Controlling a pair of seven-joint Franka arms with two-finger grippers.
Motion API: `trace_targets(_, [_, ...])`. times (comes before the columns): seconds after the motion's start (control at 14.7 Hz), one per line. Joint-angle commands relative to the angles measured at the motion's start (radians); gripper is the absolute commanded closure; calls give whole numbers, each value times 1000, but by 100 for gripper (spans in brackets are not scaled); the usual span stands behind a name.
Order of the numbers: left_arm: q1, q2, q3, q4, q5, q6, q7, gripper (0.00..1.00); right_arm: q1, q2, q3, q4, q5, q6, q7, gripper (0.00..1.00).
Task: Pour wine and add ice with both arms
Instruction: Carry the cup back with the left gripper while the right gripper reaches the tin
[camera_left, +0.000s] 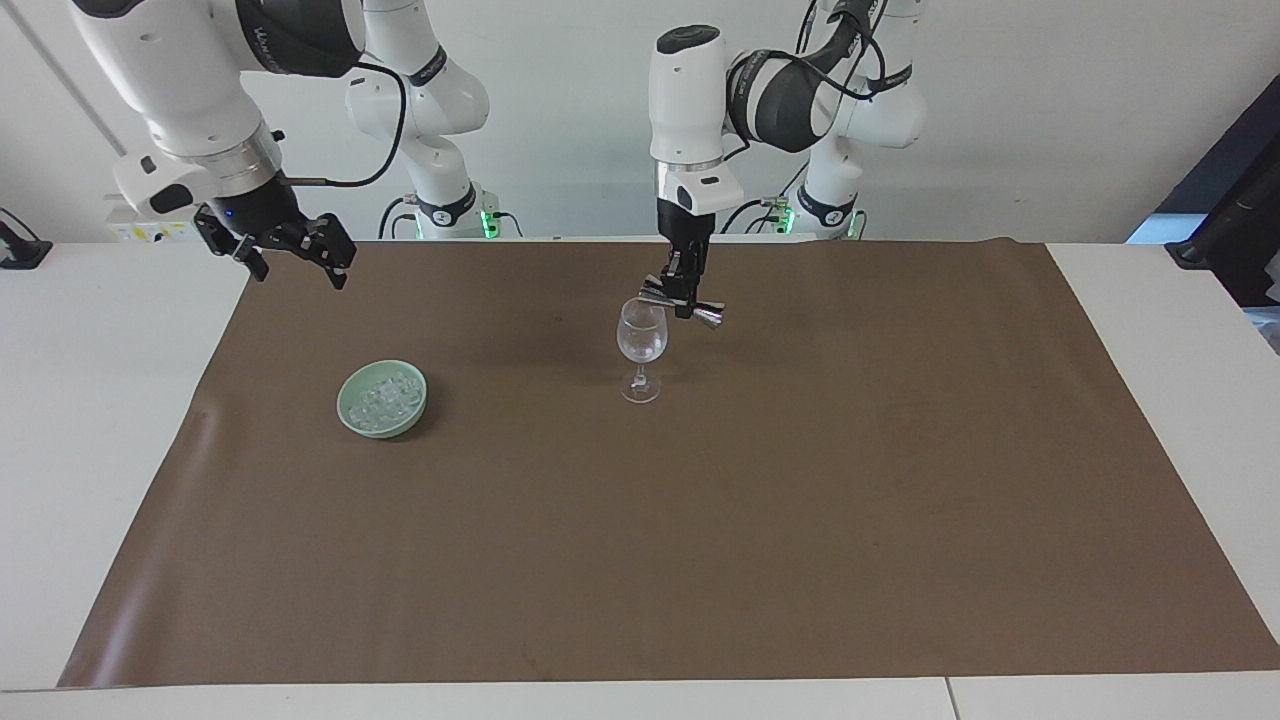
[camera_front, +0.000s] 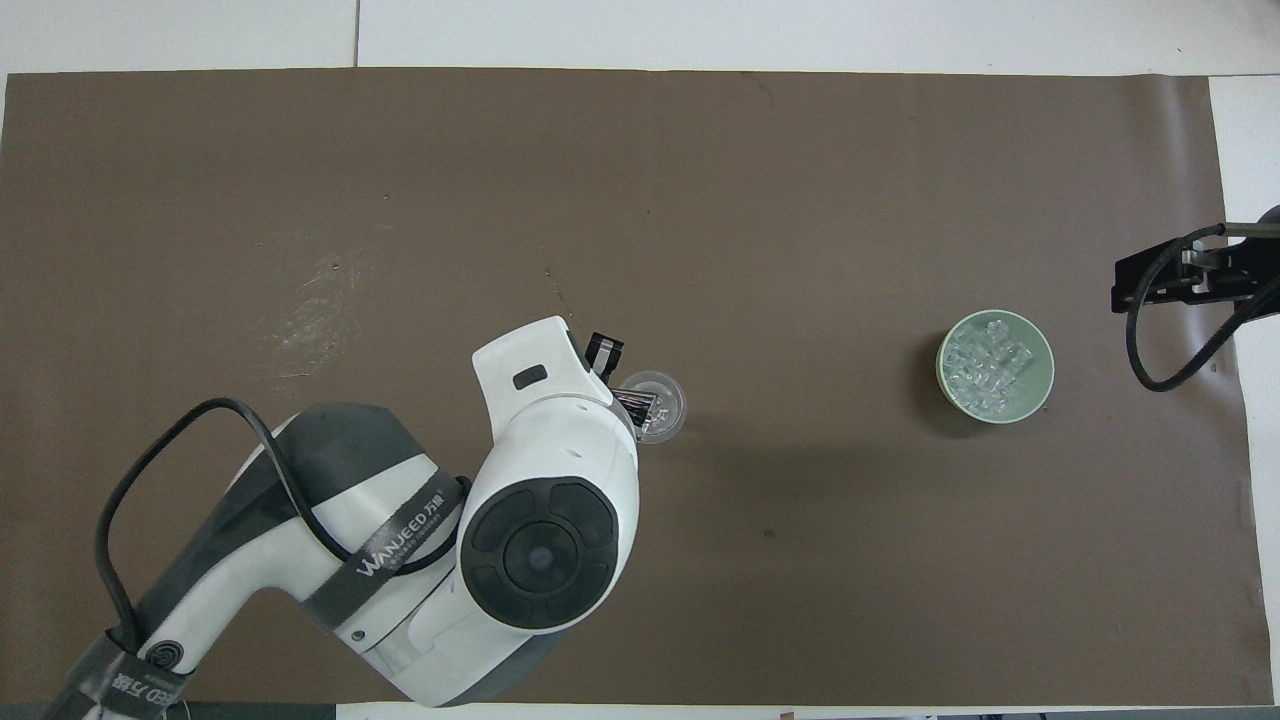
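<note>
**Silver jigger tipped over a wine glass at mid-table**

Brown matting (camera_left: 700, 520) covers the white table (camera_left: 90, 420) where two white Franka arms work. The left arm (camera_left: 760, 95) reaches down from the robots' end, and its left gripper (camera_left: 683, 298) is clamped tight on a silver double-ended jigger (camera_left: 683, 302), held on its side with one end just above the rim of the wine glass (camera_left: 640, 345). From overhead the arm's wrist hides most of the grip, with only the jigger's end and the glass rim (camera_front: 655, 403) peeking out beside it. The clear-stemmed glass stands upright on the mat, about midway between the two arms' ends of the table.

Well apart from the glass, toward the right arm's end, sits a pale green bowl (camera_left: 381, 400) heaped with the ice (camera_left: 385, 397), small clear cubes piled inside it.

The right arm (camera_left: 190, 90) waits, its right gripper (camera_left: 290, 258) hanging with fingers spread and nothing between them, in the air above the mat's edge at the right arm's end.
</note>
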Motion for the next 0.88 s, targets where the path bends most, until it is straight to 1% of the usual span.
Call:
trace_targets(0.0, [63,0,3,21,-129,-14,37,100,-2,-18,5,-14,4,3,10,0])
trace_targets(0.14, [111,3,3,20,-242,2,92,100,0,-35,5,-17,4,-32,3,0])
trace_targets(0.2, [146,5,3,17,-325,3,147,100,1,-41,7,-37,6,-36,5,0])
trace_targets(0.27, [183,5,4,13,-405,3,204,100,1,-64,8,-84,12,-20,3,0])
trace_targets(0.34, [214,6,4,9,-477,8,262,100,0,-75,8,-110,39,9,-3,0])
trace_targets(0.41, [244,6,4,-3,-540,43,323,100,-2,-88,7,-156,67,79,-25,0])
trace_targets(0.47, [284,6,4,-17,-600,77,354,100,-3,-114,7,-226,70,154,-50,0])
trace_targets(0.61, [341,6,4,-28,-713,82,405,100,-8,-150,5,-366,70,287,-62,0])
trace_targets(0.75, [430,6,4,-52,-862,74,483,100,-10,-135,5,-463,70,378,-64,0])
trace_targets(0.81, [471,6,4,-59,-911,60,509,100,-11,-109,5,-484,70,406,-70,0])
